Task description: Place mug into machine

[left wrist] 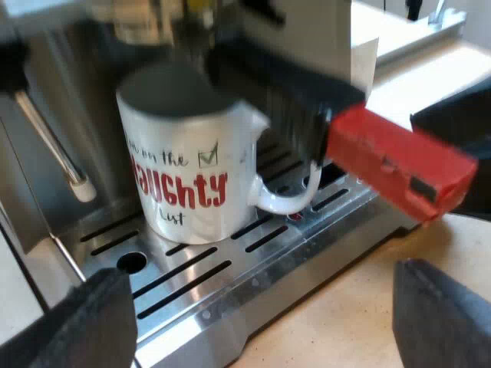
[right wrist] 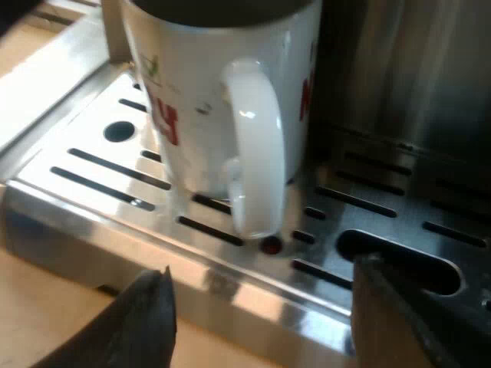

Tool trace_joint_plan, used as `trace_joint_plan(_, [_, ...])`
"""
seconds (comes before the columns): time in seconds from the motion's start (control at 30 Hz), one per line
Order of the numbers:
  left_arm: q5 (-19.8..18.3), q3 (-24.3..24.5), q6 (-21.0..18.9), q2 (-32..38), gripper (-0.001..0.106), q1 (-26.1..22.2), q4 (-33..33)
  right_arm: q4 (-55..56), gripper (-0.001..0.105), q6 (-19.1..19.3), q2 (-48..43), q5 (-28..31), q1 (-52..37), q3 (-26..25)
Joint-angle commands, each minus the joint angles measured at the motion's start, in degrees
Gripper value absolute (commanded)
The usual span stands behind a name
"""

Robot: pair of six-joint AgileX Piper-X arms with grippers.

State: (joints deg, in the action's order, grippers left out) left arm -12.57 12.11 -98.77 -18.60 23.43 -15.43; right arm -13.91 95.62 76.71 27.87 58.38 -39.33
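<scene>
A white mug [left wrist: 188, 172] with red "NAUGHTY" lettering stands upright on the espresso machine's slotted metal drip tray [left wrist: 207, 276]. Over its rim runs the locked-in holder's dark handle [left wrist: 280, 88], ending in a red tip [left wrist: 395, 161]. My left gripper [left wrist: 261, 322] is open, held back from the tray's edge and apart from the mug. In the right wrist view the mug's handle [right wrist: 253, 146] faces me, close above the tray [right wrist: 100, 165]. My right gripper [right wrist: 265, 326] is open at the tray's edge, just short of the mug handle, with nothing between its fingers.
A metal steam wand [left wrist: 54, 146] hangs beside the mug, above the tray. A pale wooden counter [left wrist: 360, 307] lies below the tray's edge. A dark shape [left wrist: 460, 130] sits just beyond the red tip.
</scene>
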Motion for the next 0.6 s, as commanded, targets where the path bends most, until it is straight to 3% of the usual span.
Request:
trace_joint_plan(0.03, [0.38, 2.75, -0.11, 3.81, 0.071, 0.17, -5.09, 0.05, 0.052, 0.10, -2.47, 0.52, 0.88, 0.69])
trace_joint_plan(0.2, [0.39, 6.90, 0.00, 8.23, 0.071, 0.17, -14.08, 3.22, 0.052, 0.10, -9.99, 0.59, 4.30, 0.97])
trace_joint_plan(0.3, [0.39, 9.47, 0.20, 10.11, 0.071, 0.17, -17.43, 4.01, 0.045, 0.10, -12.60, 0.58, 5.31, 0.97])
trace_joint_plan(0.43, [0.39, 13.66, 0.20, 12.87, 0.071, 0.17, -18.10, 3.87, 0.009, 0.23, -16.78, 0.45, 6.67, 0.83])
trace_joint_plan(0.5, [0.39, 15.44, 0.20, 13.27, 0.071, 0.17, -18.10, 3.87, 0.000, 0.23, -17.87, 0.45, 6.66, 0.51])
trace_joint_plan(0.6, [0.39, 17.65, 0.20, 13.33, 0.071, 0.17, -18.10, 3.75, 0.000, 0.23, -18.26, 0.64, 6.66, -1.00])
